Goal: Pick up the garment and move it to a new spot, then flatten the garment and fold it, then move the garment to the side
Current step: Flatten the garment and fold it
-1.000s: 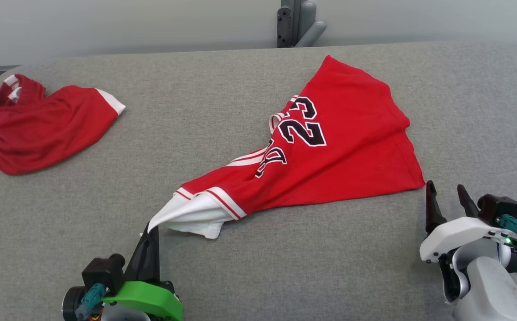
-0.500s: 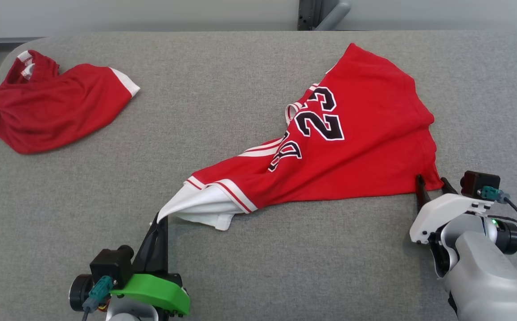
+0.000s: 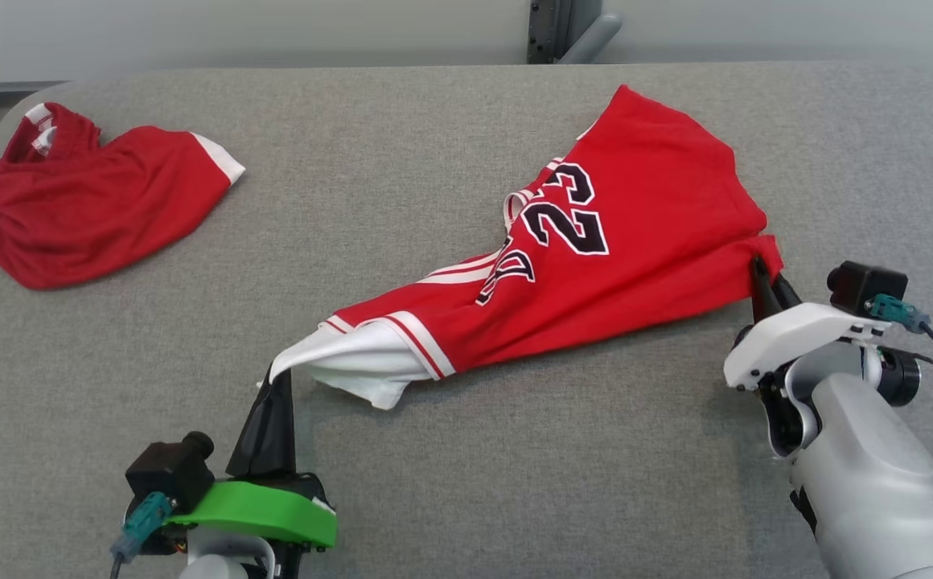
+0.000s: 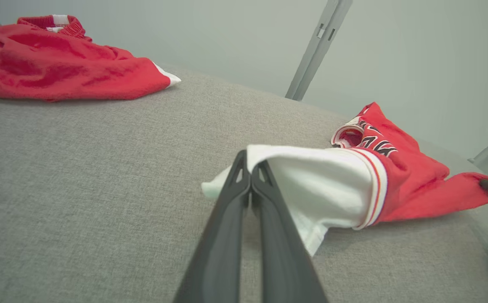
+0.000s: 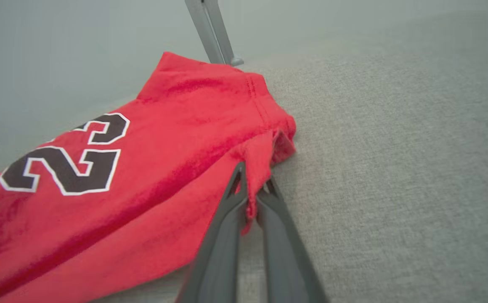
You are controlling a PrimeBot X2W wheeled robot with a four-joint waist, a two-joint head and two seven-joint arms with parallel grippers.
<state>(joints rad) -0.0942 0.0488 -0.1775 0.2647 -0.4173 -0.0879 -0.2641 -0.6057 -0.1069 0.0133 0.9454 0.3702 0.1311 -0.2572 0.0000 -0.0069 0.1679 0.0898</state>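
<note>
The garment is a red jersey with a black "23" and a white band at one end, stretched across the grey table. My left gripper is shut on the white corner, seen close up in the left wrist view as the garment pinched by my left gripper. My right gripper is shut on the red corner at the garment's right end; the right wrist view shows the garment with its hem caught in my right gripper. The part between the two grips sags onto the table.
A second red garment lies crumpled at the table's far left. A grey metal post stands behind the table's back edge. The grey cloth table has bare room in front and to the right.
My right gripper moved in to the red corner and shut on it. The left gripper kept its hold on the white corner. The camera shifted a little.
</note>
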